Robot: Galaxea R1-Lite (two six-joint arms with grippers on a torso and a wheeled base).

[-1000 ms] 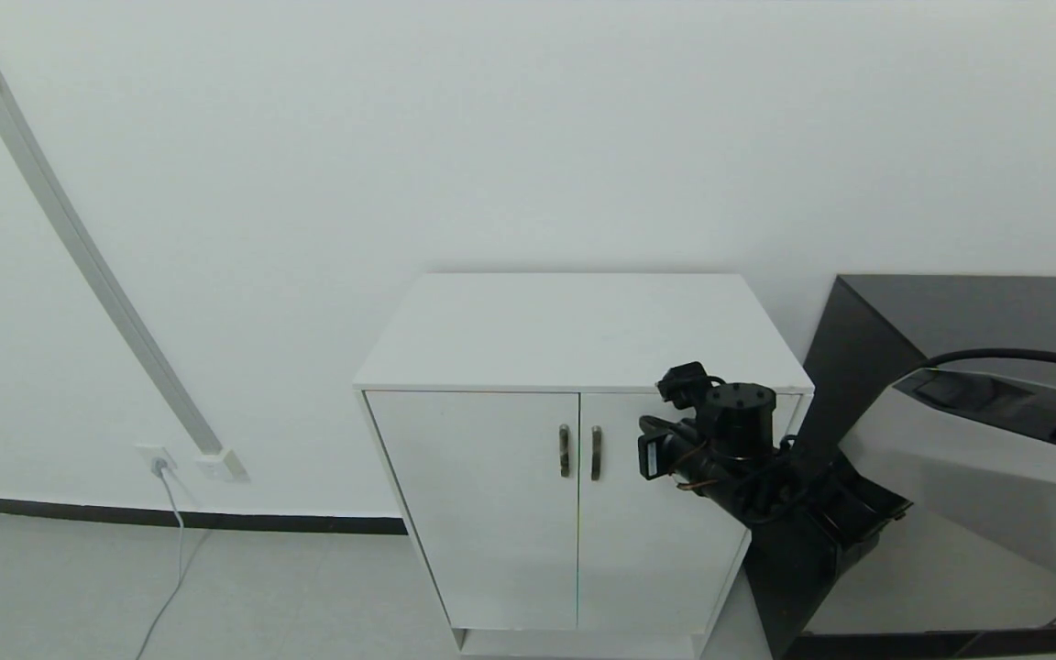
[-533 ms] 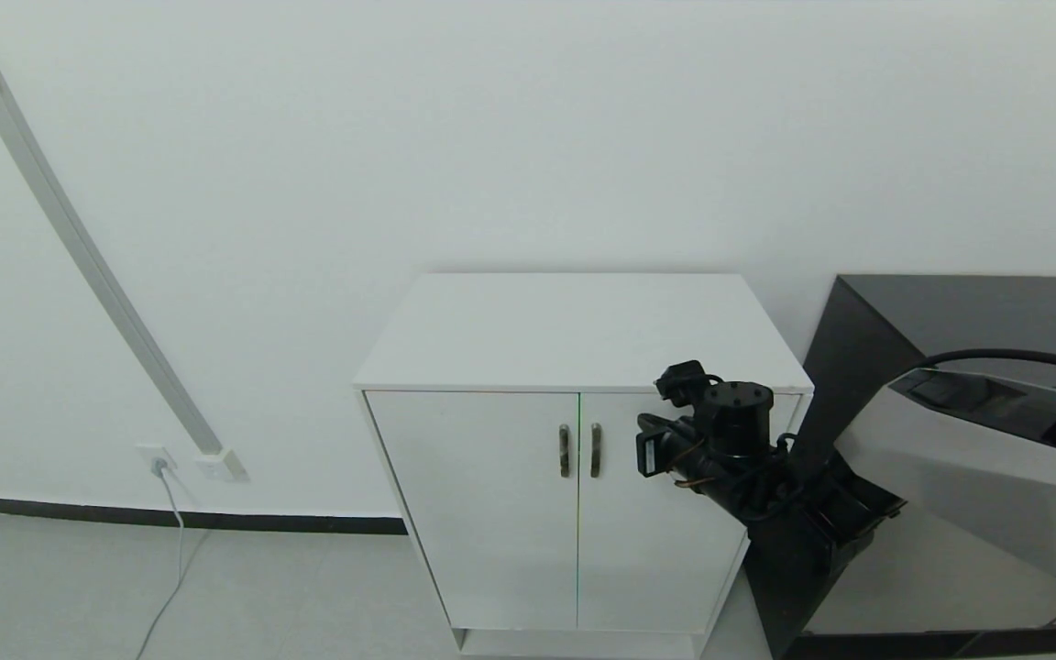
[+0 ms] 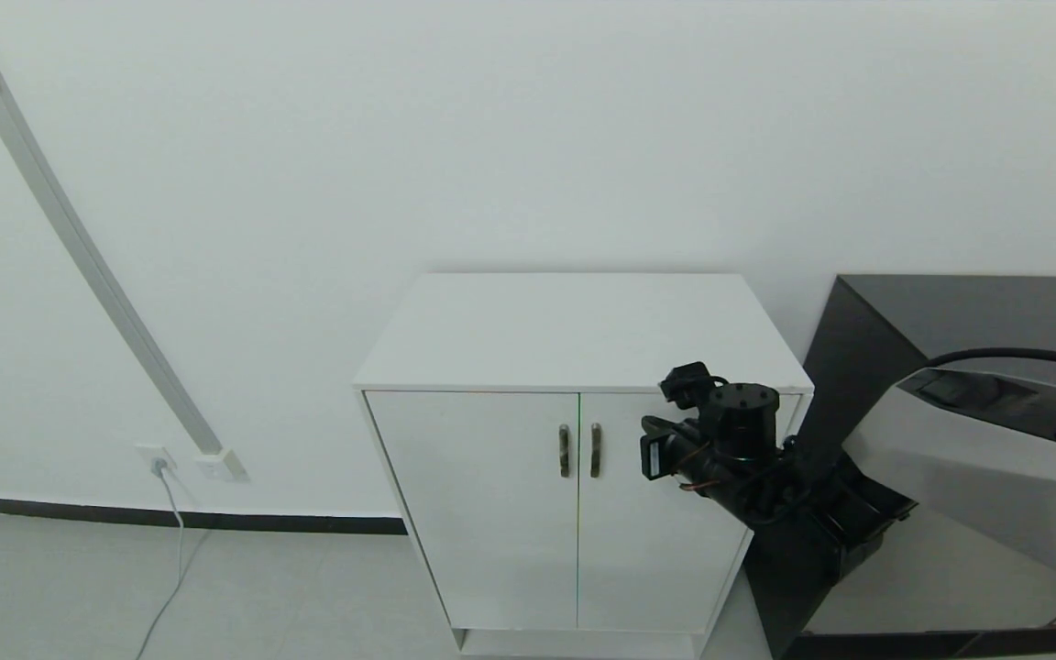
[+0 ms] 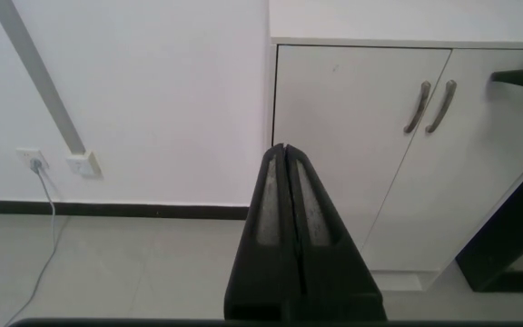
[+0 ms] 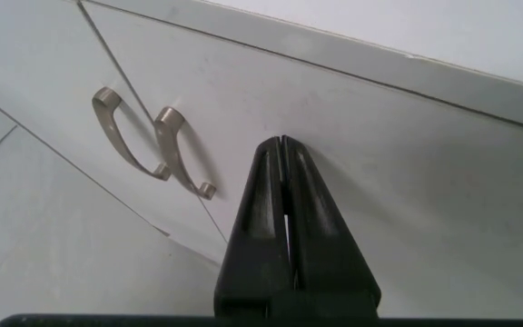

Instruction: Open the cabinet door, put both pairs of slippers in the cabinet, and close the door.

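Cabinet stands on the floor with its back to the white wall; it is white and has two doors side by side. You see both doors shut flush. The left door and the right door meet at a thin seam down the middle. The left handle and the right handle sit upright just either side of that seam, near the top.

Your right gripper is in front of the right door, up near its top edge and to the right of the handles, apart from them. Its fingers are pressed together with nothing between them. In the right wrist view the tip points at the door face close by; you cannot tell whether it touches.

Your left gripper is well back from the cabinet, toward its left side, and its fingers are likewise together and hold nothing. In the left wrist view its tip lines up with the cabinet's left front edge.

A black glossy unit stands just beside the cabinet on its right. On the wall to the left a grey trunking strip runs down at a slant to a socket. A cable hangs from the socket to the floor, and a black skirting runs along the foot of the wall
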